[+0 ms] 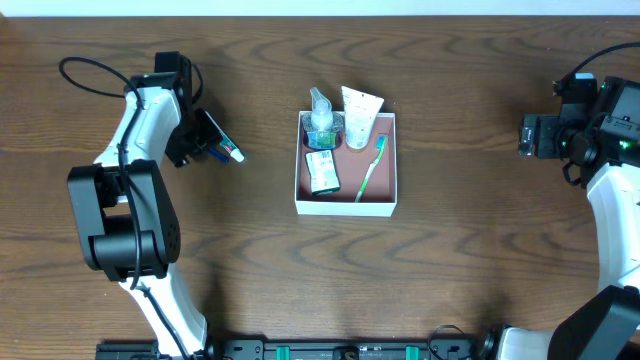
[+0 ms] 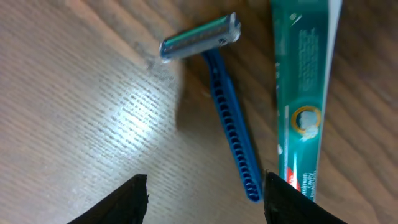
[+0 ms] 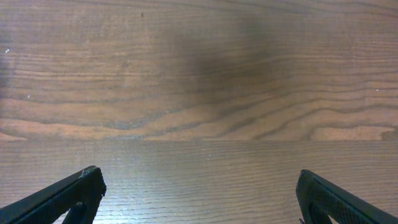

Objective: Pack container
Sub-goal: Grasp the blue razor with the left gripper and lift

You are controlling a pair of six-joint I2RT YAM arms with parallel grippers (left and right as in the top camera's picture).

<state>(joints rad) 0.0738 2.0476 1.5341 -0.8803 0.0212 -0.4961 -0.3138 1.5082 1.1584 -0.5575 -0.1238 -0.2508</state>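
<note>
The container (image 1: 345,208) sits in the middle of the table (image 1: 470,270), well apart from both arms. It is a square, low box with thin white walls and a pink-brown floor. Inside it are 4 things: a clear bottle (image 1: 321,118), a white tube (image 1: 360,115), a green toothbrush (image 1: 370,168) and a small green box (image 1: 321,172). The bottle and the tube poke out over the far wall. The walls look thin like card, so the container is likely light and a bit bendy, and it could slide on the smooth wood if bumped. If it had to be moved, a pinch on 1 wall near a corner looks safest, since the corners should be stiffest. There is bare floor on the right side for more things. The left gripper (image 2: 204,190) hangs over a blue razor (image 2: 230,118) and a green toothpaste tube (image 2: 308,93) lying side by side, close but not touching. Its 2 fingers are apart and hold nothing. The razor looks light, hard and thin, and the ribbed handle is the best place to grab. The right gripper (image 3: 199,199) is spread wide over bare wood, holding nothing.
</note>
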